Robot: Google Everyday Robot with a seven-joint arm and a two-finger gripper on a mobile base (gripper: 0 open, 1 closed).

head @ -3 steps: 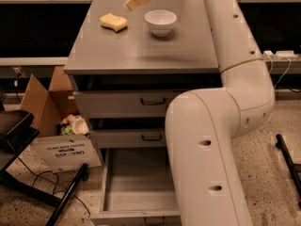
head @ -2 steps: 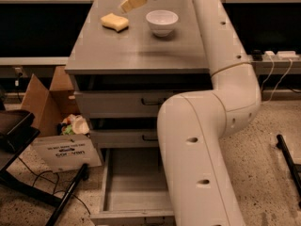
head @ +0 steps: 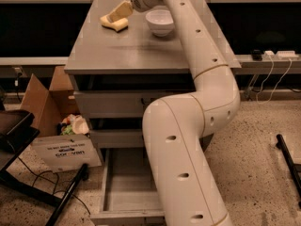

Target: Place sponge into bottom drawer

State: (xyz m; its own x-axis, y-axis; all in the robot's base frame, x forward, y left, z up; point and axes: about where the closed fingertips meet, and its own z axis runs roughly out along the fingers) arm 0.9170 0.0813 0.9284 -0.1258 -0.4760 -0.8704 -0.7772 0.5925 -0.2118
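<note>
The pale yellow sponge (head: 115,25) lies at the back left of the grey cabinet's top (head: 122,51). My gripper (head: 113,17) reaches in from the upper right and points down and left, its tip still above the sponge. A white bowl (head: 160,21) stands just right of the sponge. The bottom drawer (head: 123,188) is pulled open at floor level and looks empty. My white arm covers its right part. The two upper drawers are shut.
A cardboard box (head: 41,98) with crumpled rubbish and a white printed sign (head: 66,152) stand left of the cabinet. A black stand (head: 19,135) and cables lie on the floor at left. A power strip and cords (head: 270,62) are at right, and a black bar (head: 288,158).
My gripper has moved left and down from above the cabinet's middle towards the sponge. The arm has swung left with it. The sponge and bowl have stayed put.
</note>
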